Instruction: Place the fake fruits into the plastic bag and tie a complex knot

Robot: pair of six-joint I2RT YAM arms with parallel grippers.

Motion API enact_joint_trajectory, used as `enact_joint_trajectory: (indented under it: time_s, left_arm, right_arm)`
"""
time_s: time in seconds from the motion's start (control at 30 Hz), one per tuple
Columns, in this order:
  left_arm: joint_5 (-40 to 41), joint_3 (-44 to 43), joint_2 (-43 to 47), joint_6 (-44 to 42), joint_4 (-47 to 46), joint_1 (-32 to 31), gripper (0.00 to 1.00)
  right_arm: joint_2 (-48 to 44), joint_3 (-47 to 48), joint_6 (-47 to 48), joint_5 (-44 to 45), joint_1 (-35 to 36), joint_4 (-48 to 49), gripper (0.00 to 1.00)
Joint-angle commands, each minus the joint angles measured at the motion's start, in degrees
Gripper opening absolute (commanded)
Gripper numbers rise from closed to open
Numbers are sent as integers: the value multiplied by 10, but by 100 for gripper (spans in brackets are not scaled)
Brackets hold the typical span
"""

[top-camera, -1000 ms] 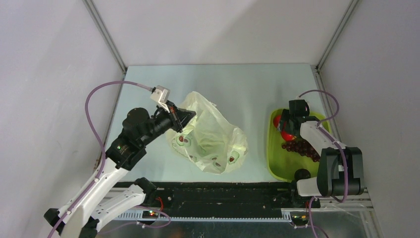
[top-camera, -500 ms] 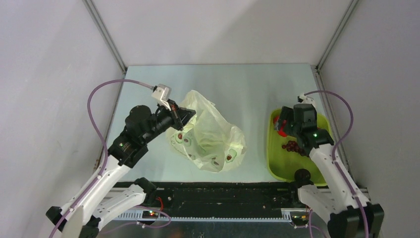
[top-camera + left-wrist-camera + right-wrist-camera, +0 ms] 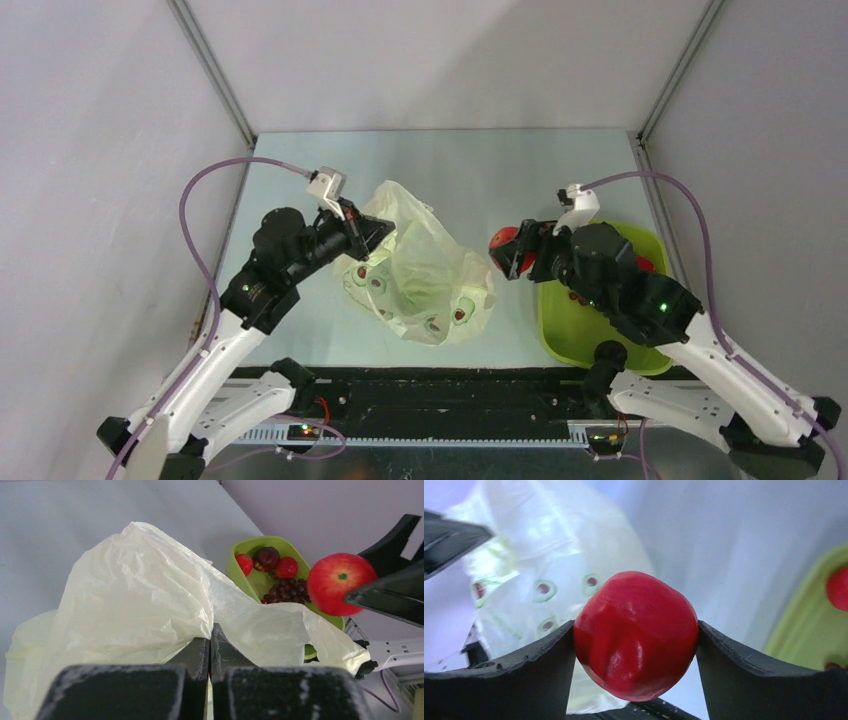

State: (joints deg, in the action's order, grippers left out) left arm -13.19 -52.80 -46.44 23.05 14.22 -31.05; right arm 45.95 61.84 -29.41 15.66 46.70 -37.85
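The plastic bag (image 3: 430,270) lies crumpled on the table centre. My left gripper (image 3: 378,232) is shut on its upper left rim and holds it lifted; the wrist view shows the film (image 3: 140,595) pinched between the closed jaws of the left gripper (image 3: 210,640). My right gripper (image 3: 505,250) holds a bright red round fruit (image 3: 502,243) in the air just right of the bag; both fingers press its sides (image 3: 636,635). A maroon fruit (image 3: 266,557), two red fruits (image 3: 286,567) and a grape cluster (image 3: 287,591) lie in the tray. No knot shows.
The lime-green tray (image 3: 562,335) sits at the right, largely covered by my right arm in the top view. Grey enclosure walls and metal corner posts ring the table. A black rail runs along the near edge.
My right gripper has lifted the red fruit out of the tray and carried it left toward the bag. My left gripper has kept its hold on the bag rim.
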Motion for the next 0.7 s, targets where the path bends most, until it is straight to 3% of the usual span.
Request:
enact_joint_trajectory:
  time_s: [0.0,0.27,0.67]
  left_arm:
    - [-29,-7,1,-5,-18,5,0]
    - [-56,-4,13,-12,-30,4,0]
    - [-66,-1,21,-14,-41,5,0]
  right_arm:
    - [28,75,-7,87,113,37,49]
    - [138,161,80,166,247,90,50]
    - [319,147,42,146,232,101,53]
